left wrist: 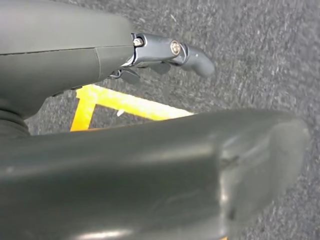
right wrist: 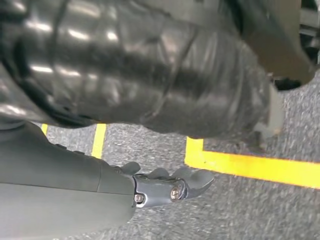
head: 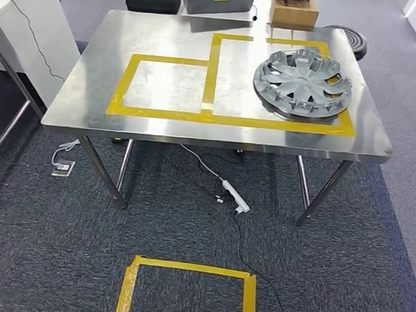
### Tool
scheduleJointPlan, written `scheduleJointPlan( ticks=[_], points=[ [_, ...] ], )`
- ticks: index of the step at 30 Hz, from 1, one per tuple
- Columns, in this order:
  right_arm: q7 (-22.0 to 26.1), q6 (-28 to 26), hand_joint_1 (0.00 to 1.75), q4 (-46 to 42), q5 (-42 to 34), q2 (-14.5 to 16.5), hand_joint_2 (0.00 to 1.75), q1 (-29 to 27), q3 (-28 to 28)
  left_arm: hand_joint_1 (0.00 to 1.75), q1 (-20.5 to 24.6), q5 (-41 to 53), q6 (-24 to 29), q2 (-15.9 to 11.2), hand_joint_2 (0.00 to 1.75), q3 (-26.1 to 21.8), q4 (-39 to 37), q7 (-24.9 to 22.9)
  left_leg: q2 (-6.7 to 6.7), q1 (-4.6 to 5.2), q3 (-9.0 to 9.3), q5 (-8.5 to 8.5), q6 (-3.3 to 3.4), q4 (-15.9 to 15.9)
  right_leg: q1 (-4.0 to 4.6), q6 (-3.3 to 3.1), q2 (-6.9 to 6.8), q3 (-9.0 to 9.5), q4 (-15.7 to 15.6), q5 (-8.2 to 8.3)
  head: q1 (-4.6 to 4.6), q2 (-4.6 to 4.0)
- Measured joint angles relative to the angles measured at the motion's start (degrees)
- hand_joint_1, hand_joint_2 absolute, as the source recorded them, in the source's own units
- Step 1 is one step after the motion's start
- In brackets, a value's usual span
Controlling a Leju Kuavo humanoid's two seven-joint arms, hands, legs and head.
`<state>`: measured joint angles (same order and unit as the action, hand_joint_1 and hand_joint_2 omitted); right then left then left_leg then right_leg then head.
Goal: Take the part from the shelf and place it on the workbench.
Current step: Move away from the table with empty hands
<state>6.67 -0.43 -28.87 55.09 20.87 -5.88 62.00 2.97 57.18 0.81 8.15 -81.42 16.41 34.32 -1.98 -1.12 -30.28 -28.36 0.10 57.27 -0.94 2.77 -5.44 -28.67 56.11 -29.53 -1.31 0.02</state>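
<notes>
Steel workbench (head: 159, 128) fills upper head view, yellow tape outlines (head: 211, 71) across top. Grey carpet (head: 39, 259) below, taped yellow square (head: 188, 268) on floor at 6 o'clock. Part, silver wheel cover (head: 303, 83), lies flat on workbench at 2 o'clock, inside right taped outline, overlapping tape at its right edge. White power strip (head: 235, 198) under bench. My left hand (left wrist: 166, 52) hangs over carpet, fingers apart, holding nothing. My right hand (right wrist: 166, 185) likewise over carpet, fingers probably loose and empty; view blurred.

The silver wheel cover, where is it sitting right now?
In the head view, the wheel cover lies flat on the workbench's right side, inside the yellow tape outline.
</notes>
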Motion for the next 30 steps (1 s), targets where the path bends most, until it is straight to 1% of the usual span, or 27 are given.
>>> scheduleJointPlan(
  ticks=[1, 2, 3, 4, 5, 6, 7, 8, 9, 10, 11, 12, 14, 15, 16, 17, 18, 20, 21, 22, 23, 24, 25, 26, 27, 28, 30],
  points=[
    [0.4, 0.02, 0.0, 0.0, 0.13, 0.0, 0.0, 0.04, 0.15, 0.0, -0.05, -0.1, -0.13, -0.01, 0.0, -0.01, 0.01, 0.0, 0.18, -0.05, -0.23, 0.32, 0.49, -0.07, -0.14, 0.3, 1.05, -0.42, 0.76, -0.9, -0.04, 0.0],
    [0.73, 0.01, 0.0, -0.01, 0.26, 0.0, 0.0, 0.07, 0.32, 0.0, -0.02, -0.21, -0.28, 0.01, 0.0, -0.01, 0.01, 0.0, 0.35, -0.09, -0.52, 0.63, 0.94, -0.19, -0.23, 0.48, 2.37, -1.25, 2.61, -2.61, -0.13, 0.0],
    [0.96, -0.01, 0.0, -0.01, 0.38, -0.01, 0.0, 0.1, 0.54, 0.0, 0.03, -0.28, -0.4, 0.06, 0.0, -0.02, 0.01, 0.0, 0.51, -0.08, -0.82, 0.88, 1.3, -0.23, -0.28, 0.58, 3.81, -2.57, 5.75, -4.94, -0.22, 0.0],
    [1.1, -0.02, 0.0, -0.02, 0.47, -0.02, 0.0, 0.11, 0.79, 0.0, 0.07, -0.33, -0.48, 0.1, 0.0, -0.02, 0.01, 0.0, 0.72, 0.04, -1.2, 1.09, 1.55, -0.2, -0.25, 0.58, 4.69, -4.07, 9.69, -7.18, -0.32, 0.0],
    [1.2, -0.02, 0.0, -0.02, 0.57, -0.04, 0.0, 0.12, 1.06, 0.0, 0.09, -0.38, -0.56, 0.15, 0.0, -0.02, 0.0, 0.0, 0.94, 0.19, -1.56, 1.3, 1.71, -0.17, -0.2, 0.54, 5.08, -5.52, 13.45, -8.84, -0.36, 0.0],
    [1.28, -0.02, 0.0, -0.01, 0.66, -0.06, 0.0, 0.12, 1.3, 0.0, 0.09, -0.41, -0.61, 0.19, 0.0, -0.02, 0.0, 0.0, 1.16, 0.33, -1.86, 1.5, 1.79, -0.13, -0.14, 0.45, 5.22, -6.36, 15.81, -9.43, -0.38, 0.0],
    [1.36, -0.01, 0.0, -0.01, 0.74, -0.08, 0.0, 0.13, 1.48, 0.0, 0.08, -0.45, -0.63, 0.2, 0.0, -0.02, 0.0, 0.0, 1.38, 0.44, -2.1, 1.69, 1.77, -0.1, -0.1, 0.3, 5.28, -6.17, 15.93, -8.82, -0.37, 0.0],
    [1.46, 0.01, 0.0, 0.0, 0.81, -0.08, 0.0, 0.15, 1.64, 0.0, 0.08, -0.5, -0.64, 0.2, 0.0, -0.02, 0.0, 0.0, 1.62, 0.5, -2.26, 1.87, 1.67, -0.06, -0.08, 0.1, 5.3, -4.87, 13.73, -7.21, -0.37, 0.0],
    [1.56, 0.03, 0.0, -0.01, 0.87, -0.09, 0.0, 0.22, 1.78, 0.0, 0.08, -0.55, -0.64, 0.21, 0.0, -0.02, 0.0, 0.0, 1.84, 0.53, -2.37, 2.05, 1.51, -0.04, -0.07, -0.12, 5.4, -2.77, 9.93, -5.09, -0.37, 0.0],
    [1.64, 0.05, 0.0, -0.01, 0.92, -0.09, 0.0, 0.33, 1.93, 0.0, 0.1, -0.61, -0.64, 0.21, 0.0, -0.02, 0.0, 0.01, 2.02, 0.63, -2.49, 2.22, 1.26, 0.05, -0.03, -0.3, 5.65, -0.68, 5.86, -3.4, -0.38, 0.0],
    [1.71, 0.08, 0.0, -0.01, 0.96, -0.09, 0.0, 0.47, 2.13, 0.0, 0.13, -0.67, -0.65, 0.22, 0.0, -0.02, 0.0, 0.01, 2.18, 0.73, -2.71, 2.41, 0.99, 0.21, -0.01, -0.44, 5.88, 0.91, 2.5, -2.34, -0.36, 0.0],
    [1.76, 0.11, 0.0, -0.01, 0.99, -0.09, 0.0, 0.61, 2.29, 0.0, 0.15, -0.69, -0.66, 0.22, 0.0, -0.03, 0.0, 0.02, 2.27, 0.8, -3.0, 2.67, 0.66, 0.35, 0.05, -0.57, 6.09, 1.65, 0.61, -1.93, -0.32, 0.0],
    [1.79, 0.15, 0.0, 0.0, 1.08, -0.09, 0.0, 0.72, 2.56, 0.0, 0.12, -0.74, -0.68, 0.22, 0.0, -0.04, 0.0, 0.05, 2.42, 0.8, -3.6, 3.33, -0.09, 0.55, 0.2, -0.94, 6.12, 1.38, -0.09, -1.83, -0.27, 0.0],
    [1.79, 0.16, 0.0, 0.0, 1.15, -0.09, 0.0, 0.72, 2.69, 0.0, 0.07, -0.75, -0.69, 0.2, 0.0, -0.05, 0.0, 0.06, 2.5, 0.69, -3.87, 3.35, -0.44, 0.7, 0.17, -1.32, 5.91, 0.99, 0.03, -1.51, -0.27, 0.0],
    [1.8, 0.16, 0.0, 0.0, 1.22, -0.09, 0.0, 0.71, 2.82, 0.0, 0.01, -0.78, -0.69, 0.17, 0.0, -0.07, 0.0, 0.07, 2.53, 0.63, -4.19, 2.6, -0.74, 1.31, 0.13, -1.8, 5.68, 0.71, 0.0, -1.1, -0.23, 0.0],
    [1.82, 0.16, 0.0, 0.0, 1.32, -0.09, 0.0, 0.74, 2.93, 0.0, -0.03, -0.8, -0.69, 0.16, 0.0, -0.09, 0.0, 0.07, 2.55, 0.57, -4.71, 0.94, -0.98, 2.85, 0.06, -2.29, 5.41, 0.28, -0.08, -0.66, -0.12, -0.01],
    [1.85, 0.16, 0.0, 0.0, 1.4, -0.09, 0.0, 0.79, 3.01, 0.0, -0.03, -0.81, -0.68, 0.16, 0.0, -0.1, 0.0, 0.07, 2.51, 0.52, -5.55, -1.6, -1.19, 5.64, 0.06, -2.68, 5.12, -0.08, -0.08, -0.22, 0.0, -0.01],
    [1.88, 0.15, 0.0, 0.0, 1.53, -0.09, 0.0, 0.85, 3.17, 0.0, 0.01, -0.83, -0.66, 0.22, 0.0, -0.11, 0.0, 0.07, 2.44, 0.51, -7.32, -6.89, -1.46, 13.19, 0.34, -3.05, 4.64, -1.11, 0.13, 0.61, 0.15, -0.01],
    [1.89, 0.15, 0.0, 0.0, 1.57, -0.09, 0.0, 0.88, 3.26, 0.0, 0.02, -0.84, -0.66, 0.25, 0.0, -0.11, 0.0, 0.07, 2.42, 0.52, -7.55, -8.39, -1.48, 15.92, 0.51, -3.1, 4.42, -1.69, 0.34, 1.05, 0.14, 0.0],
    [1.89, 0.14, 0.0, 0.0, 1.61, -0.09, 0.0, 0.9, 3.35, 0.0, 0.01, -0.84, -0.66, 0.25, 0.0, -0.11, 0.01, 0.07, 2.42, 0.54, -6.83, -8.72, -1.4, 16.57, 0.68, -3.13, 4.26, -2.36, 0.56, 1.48, 0.14, -0.01],
    [1.89, 0.14, 0.0, 0.0, 1.62, -0.09, 0.0, 0.93, 3.42, 0.0, -0.01, -0.85, -0.65, 0.22, 0.0, -0.11, 0.01, 0.07, 2.41, 0.58, -4.97, -7.97, -1.18, 14.78, 0.84, -3.13, 4.19, -3.0, 0.77, 1.89, 0.14, -0.01],
    [1.89, 0.14, 0.0, 0.0, 1.63, -0.09, 0.0, 0.96, 3.46, 0.0, -0.01, -0.85, -0.64, 0.2, 0.0, -0.12, 0.01, 0.07, 2.41, 0.67, -2.18, -6.55, -0.83, 11.0, 0.96, -3.1, 4.16, -3.63, 0.96, 2.29, 0.14, -0.01],
    [1.89, 0.13, 0.0, 0.0, 1.65, -0.08, 0.44, 1.0, 3.51, 0.0, 0.04, -0.85, -0.64, 0.16, 0.44, -0.13, 0.02, 0.07, 2.38, 0.83, 0.84, -5.3, -0.35, 6.38, 1.05, -3.01, 4.14, -4.16, 1.08, 2.67, 0.14, -0.01],
    [1.89, 0.08, 0.0, 0.0, 1.73, -0.07, 0.87, 1.06, 3.58, 0.0, 0.12, -0.85, -0.64, 0.13, 0.87, -0.13, 0.02, 0.09, 2.34, 1.03, 3.22, -4.36, 0.12, 2.28, 1.18, -2.86, 4.12, -4.65, 1.21, 3.01, 0.1, 0.0],
    [1.9, -0.04, 0.0, 0.0, 1.85, -0.06, 1.31, 1.14, 3.67, 0.0, 0.21, -0.84, -0.66, 0.13, 1.31, -0.12, 0.02, 0.11, 2.3, 1.23, 4.58, -3.85, 0.51, -0.42, 1.25, -2.63, 4.08, -5.04, 1.29, 3.37, 0.07, 0.0],
    [1.95, -0.24, 0.0, 0.0, 2.09, -0.05, 1.75, 1.21, 3.77, 0.0, 0.24, -0.8, -0.68, 0.14, 1.75, -0.11, 0.02, 0.14, 2.27, 1.37, 4.95, -3.78, 0.72, -1.71, 1.35, -2.47, 4.05, -5.38, 1.39, 3.44, 0.05, 0.0],
    [2.35, -0.73, 0.0, 0.0, 2.91, -0.04, 1.75, 1.31, 3.93, 0.0, 0.02, -0.32, -0.72, 0.22, 1.75, -0.09, 0.02, 0.09, 2.21, 1.52, 4.57, -3.41, 0.65, -1.98, 1.36, -2.79, 4.1, -5.82, 1.38, 3.5, 0.03, 0.0]
  ],
)
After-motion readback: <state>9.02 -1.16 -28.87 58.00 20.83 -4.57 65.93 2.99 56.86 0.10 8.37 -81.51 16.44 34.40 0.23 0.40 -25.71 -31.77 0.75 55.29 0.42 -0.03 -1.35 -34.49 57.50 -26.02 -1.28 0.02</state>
